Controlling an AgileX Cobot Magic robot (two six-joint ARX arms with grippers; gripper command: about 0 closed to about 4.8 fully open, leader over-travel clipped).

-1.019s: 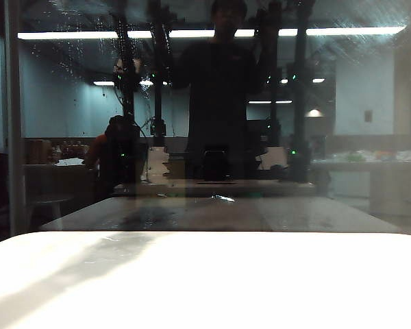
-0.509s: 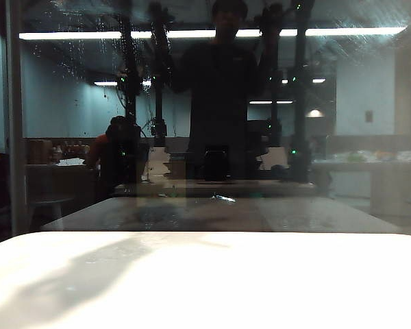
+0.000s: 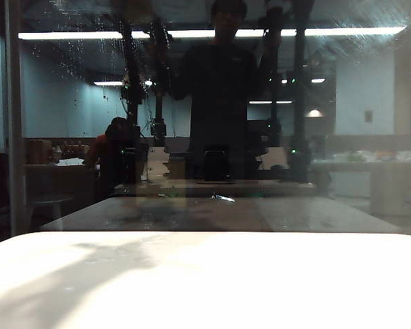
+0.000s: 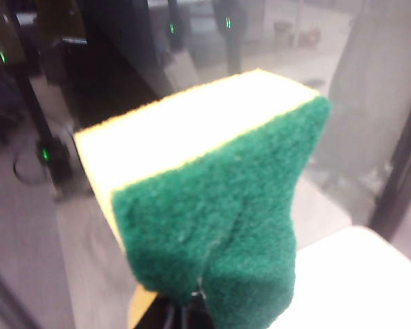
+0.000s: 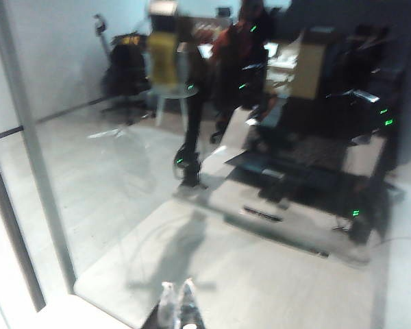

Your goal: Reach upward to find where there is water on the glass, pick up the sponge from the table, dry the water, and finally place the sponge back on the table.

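Sponge (image 4: 212, 199): clamped in left hand (image 4: 192, 305), now lifted off counter (image 3: 260, 281) toward water (image 3: 75, 51) high on glass (image 3: 370, 103); drying pending. Right hand (image 5: 179, 301): narrow, empty, facing glass

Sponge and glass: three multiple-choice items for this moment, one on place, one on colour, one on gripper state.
1. Where is the sponge?
A. flat on the table
B. held up in the left gripper
C. in the right gripper

2. What colour is the sponge's scouring layer?
A. dark green
B. blue
C. red

3. How do the right gripper's jaws stand?
A. wide open
B. shut on the sponge
C. together, holding nothing

Key: 1 B, the left wrist view shows the left gripper pinching it, near the glass; 2 A, green face on yellow foam; 3 C, the tips meet above the table.
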